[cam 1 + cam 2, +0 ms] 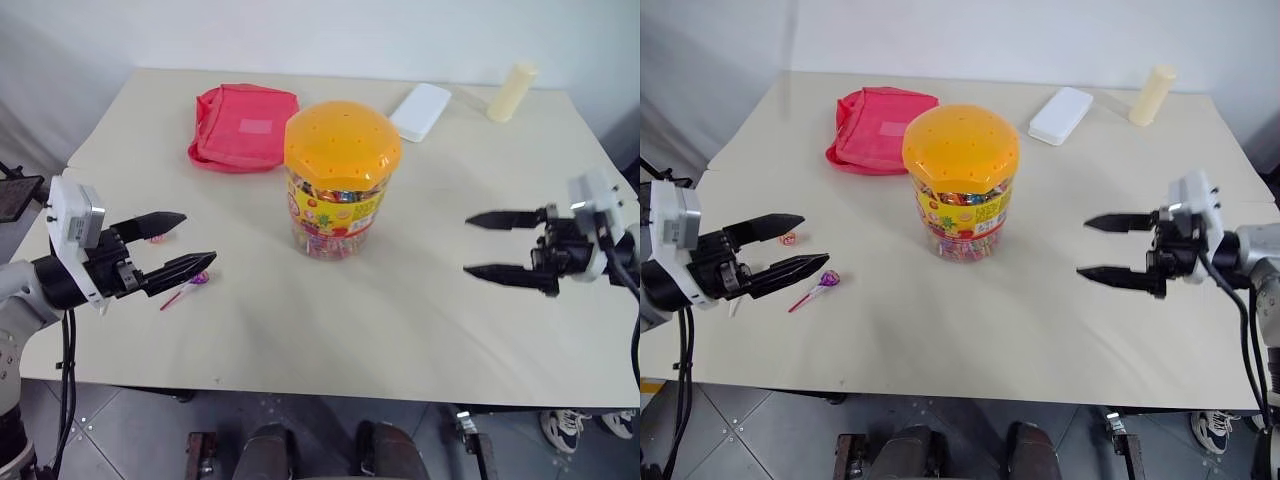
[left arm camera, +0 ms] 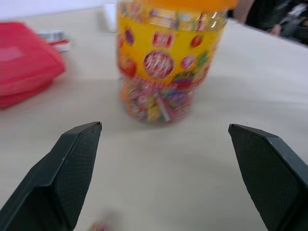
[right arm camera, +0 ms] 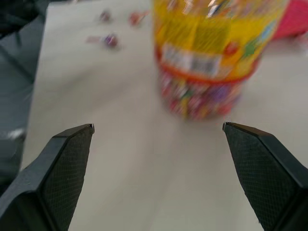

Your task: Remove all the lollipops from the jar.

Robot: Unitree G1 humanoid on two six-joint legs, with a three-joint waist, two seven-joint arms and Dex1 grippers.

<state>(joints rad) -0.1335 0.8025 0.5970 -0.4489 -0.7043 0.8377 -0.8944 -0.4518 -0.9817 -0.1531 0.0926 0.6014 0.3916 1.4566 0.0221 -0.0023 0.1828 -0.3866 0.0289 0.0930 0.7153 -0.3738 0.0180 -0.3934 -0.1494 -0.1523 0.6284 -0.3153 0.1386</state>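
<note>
Nearest, the left claw (image 1: pixel 780 248) hangs over the near left part of the pale bench (image 1: pixel 970 320), its two black fingers spread wide apart and empty, pointing toward the middle. Just beside its lower fingertip a purple lollipop (image 1: pixel 826 281) lies flat on the bench, its stick running back toward the near edge. A little farther in, an orange-wrapped lollipop (image 1: pixel 788 238) lies close to the upper finger.

On the right side, the right claw (image 1: pixel 1102 247) is raised above the bench, fingers also wide apart with nothing between them, pointing left toward the jar.

The jar (image 1: pixel 960 195) stands upright in the middle of the bench between the two claws and well apart from both, its domed orange lid on and wrapped sweets showing through the clear wall.

Behind the jar lies a red pouch (image 1: pixel 878 128). Farther back sit a white box (image 1: pixel 1061 114) and a pale yellow cylinder (image 1: pixel 1151 94).
</note>
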